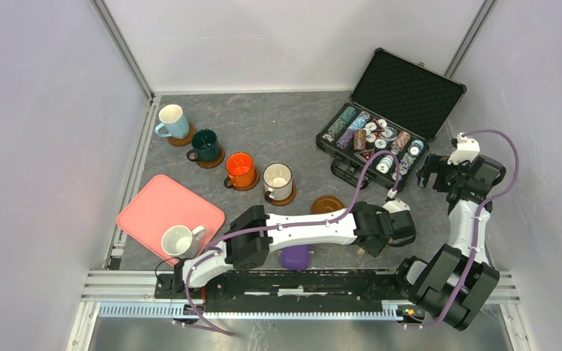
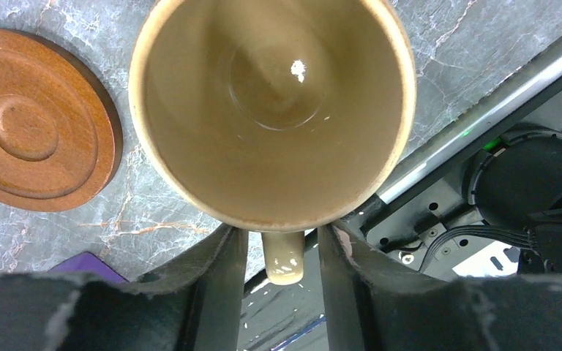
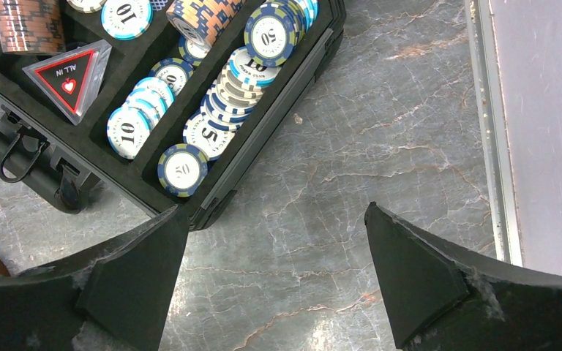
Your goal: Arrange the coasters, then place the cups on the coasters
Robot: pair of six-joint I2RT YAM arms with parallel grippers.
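The left end effector [image 2: 282, 241] straddles the handle [image 2: 284, 257] of the mug [image 2: 271, 110], gaps either side: released (placing or picking, unclear). The mug stands on the table [image 2: 446, 44] just right of a bare coaster [image 2: 33, 121], its likely seat. The right end effector [image 3: 274, 212] gapes empty by the case [image 3: 271, 128].

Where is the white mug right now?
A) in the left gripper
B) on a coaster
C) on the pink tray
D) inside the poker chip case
C: the top view shows the white mug standing on the pink tray, apart from the row of mugs on coasters.
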